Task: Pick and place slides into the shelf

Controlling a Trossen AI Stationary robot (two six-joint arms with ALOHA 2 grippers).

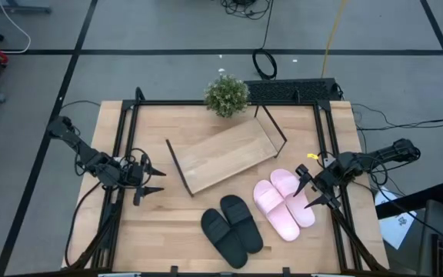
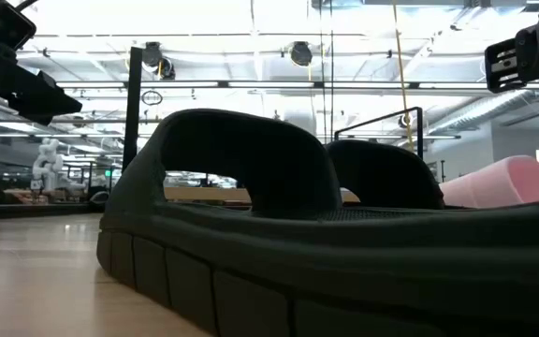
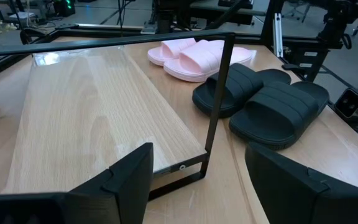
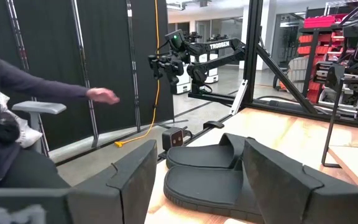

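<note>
Centrally, the shelf (image 1: 225, 154), a slanted light-wood board with black rod frames, sits bare on the wooden table (image 1: 160, 231). Beside its front edge lie the matte black slides (image 1: 232, 228) and the pale pink slides (image 1: 283, 202), pair by pair. Only the right wrist view shows a person's hand (image 4: 102, 94) beyond the table. The left gripper (image 1: 154, 179) and right gripper (image 1: 309, 187) hover with their fingers spread, holding nothing.

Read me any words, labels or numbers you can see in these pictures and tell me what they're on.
White lettering runs along the arm of a robot in the room beyond the table, and it reads "TROSSEN".
No text shows on the slides, the shelf, the left gripper or the right gripper.
</note>
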